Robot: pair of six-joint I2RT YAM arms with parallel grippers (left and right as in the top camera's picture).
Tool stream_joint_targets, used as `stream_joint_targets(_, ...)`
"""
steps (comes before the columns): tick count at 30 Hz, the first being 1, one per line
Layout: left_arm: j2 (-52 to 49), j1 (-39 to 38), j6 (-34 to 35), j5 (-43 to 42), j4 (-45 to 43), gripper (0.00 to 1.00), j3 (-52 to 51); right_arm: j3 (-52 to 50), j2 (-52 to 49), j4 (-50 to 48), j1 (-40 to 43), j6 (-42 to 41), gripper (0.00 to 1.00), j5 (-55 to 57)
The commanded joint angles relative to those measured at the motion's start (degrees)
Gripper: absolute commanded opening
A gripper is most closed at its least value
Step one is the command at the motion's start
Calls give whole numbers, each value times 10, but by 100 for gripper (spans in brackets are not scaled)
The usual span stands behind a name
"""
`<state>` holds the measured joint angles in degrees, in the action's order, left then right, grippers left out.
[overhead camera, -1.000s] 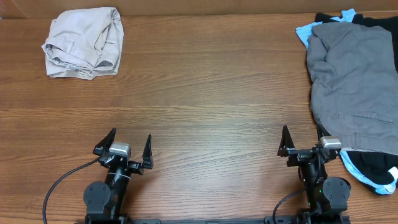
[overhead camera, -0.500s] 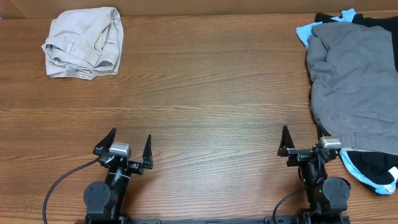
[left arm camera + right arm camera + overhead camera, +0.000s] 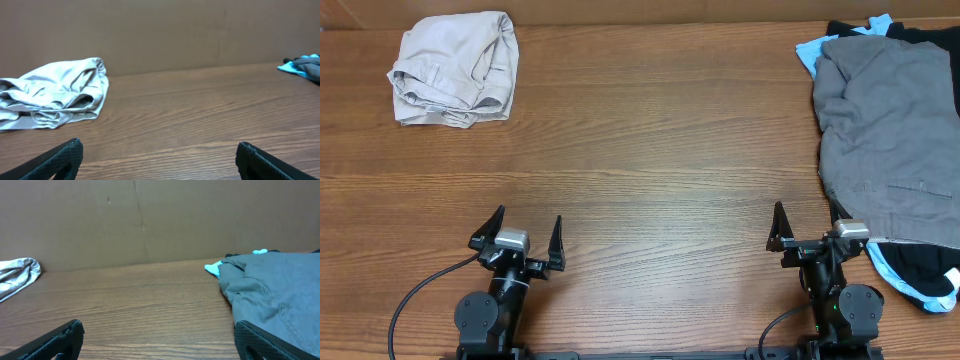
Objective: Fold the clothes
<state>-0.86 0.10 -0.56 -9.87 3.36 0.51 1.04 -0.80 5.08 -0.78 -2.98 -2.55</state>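
While both arms sit at the near edge of the wooden tabletop (image 3: 660,150), the left hand (image 3: 529,222) and the right hand (image 3: 807,222) stand with their fingers spread wide and hold nothing. Mid-grey shorts (image 3: 890,130) lie spread at the right edge, heaped over a light-blue garment (image 3: 807,52) and a black garment (image 3: 920,270), just beside the right hand. A crumpled beige garment (image 3: 455,68) lies at the far left corner, well apart from the left hand.
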Motion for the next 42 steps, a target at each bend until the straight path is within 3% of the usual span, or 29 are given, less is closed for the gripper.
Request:
stream_joint_targets(1,5,3,-12,36,0,100,-2,-6,6,-11,2,0,100,3)
stream_joint_targets(11,5,3,-5,33,-61,100,12,17,6,-32,2,-9,100,-2)
stream_joint_targets(19,-34,3,-12,43,38,100,143,131,-15,28,2,-15,100,-1)
stream_joint_targets(31,-336,3,-12,-5,189,100,432,384,-211,203,2,-15,100,-1)
stream_joint_targets(42,-621,3,-12,-13,421,100,739,645,-480,445,2,-15,100,-1)
